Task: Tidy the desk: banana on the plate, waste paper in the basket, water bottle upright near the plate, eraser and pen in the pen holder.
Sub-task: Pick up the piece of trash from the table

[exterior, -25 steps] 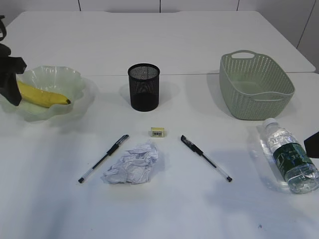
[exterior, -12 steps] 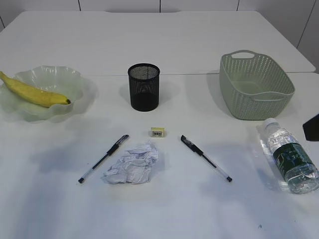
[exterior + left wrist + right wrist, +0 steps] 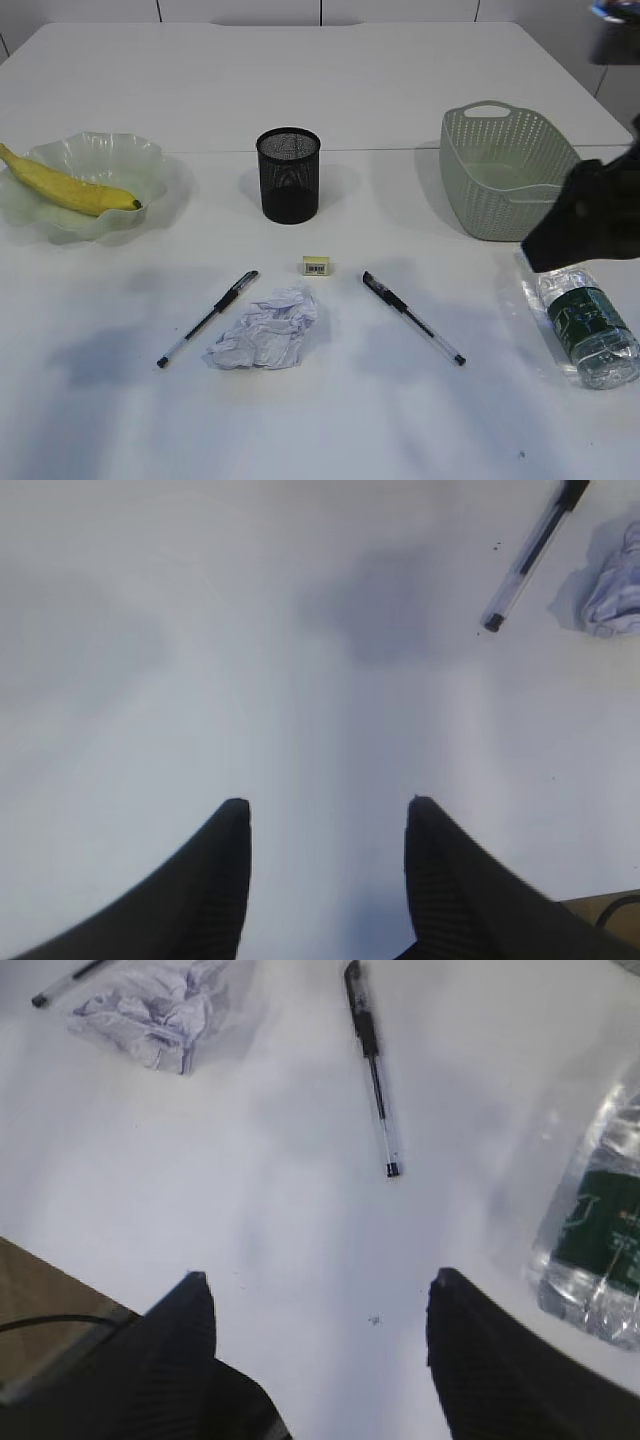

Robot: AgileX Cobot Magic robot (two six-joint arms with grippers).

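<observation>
So, nearest the camera, the paper ball, two pens and the eraser are left loose on the table, and the bottle is lying flat. The right gripper is open, the left only partly open, nothing held. Further back, holder and basket look unfilled; only the banana is seen on the plate.

The banana is yellow on a pale green plate. The pen holder is black mesh. The basket is light green with a woven pattern. The bottle is clear with a dark green label. The table is white.
</observation>
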